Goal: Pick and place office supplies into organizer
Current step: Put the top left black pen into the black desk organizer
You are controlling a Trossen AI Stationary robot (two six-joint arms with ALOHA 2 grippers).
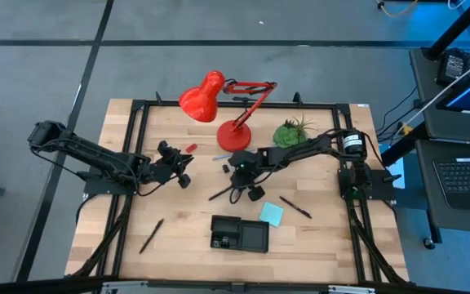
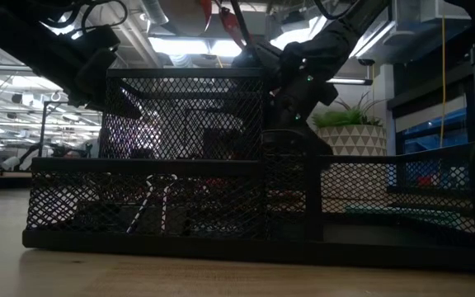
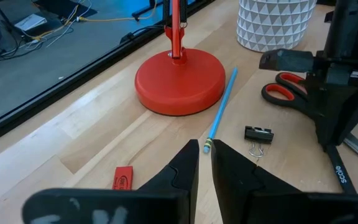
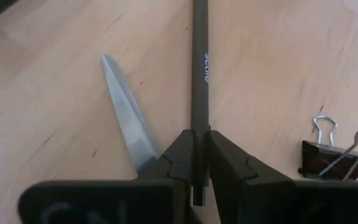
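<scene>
Right gripper (image 4: 196, 163) sits low at table centre, just in front of the red desk lamp (image 1: 233, 135) base, fingers clamped narrow on a dark pen (image 4: 199, 68) with white lettering on the barrel. Scissors (image 4: 126, 121) blade lies on the wood right beside the pen, tip pointing away from the wrist camera; the red handles (image 3: 288, 87) show in the left wrist view, partly behind the right arm. A black binder clip (image 4: 328, 155) with silver wire loops lies close on the other side of the gripped pen.

Left gripper (image 1: 179, 167) hovers left of centre, aimed toward the lamp base, fingers (image 3: 182, 174) nearly together with only a thin gap, holding nothing. Ahead of it: a light blue pencil (image 3: 221, 112) lying slanted beside the lamp base, the same black clip (image 3: 258, 135) near the pencil's end, a small red eraser (image 3: 123, 177) flat on the wood closer to the gripper. Potted plant (image 1: 292, 132) in white patterned pot stands right of the lamp.

Organizer (image 1: 239, 234), a black tray, sits at the front middle of the table, well apart from both grippers. Blue sticky pad (image 1: 271, 214) lies just beside its right rear corner. One pen (image 1: 295, 207) lies right of the pad, another pen (image 1: 151, 235) lies left of the organizer near the front. In the low view the organizer's mesh wall (image 2: 180, 165) fills the frame and blocks most of the table.
</scene>
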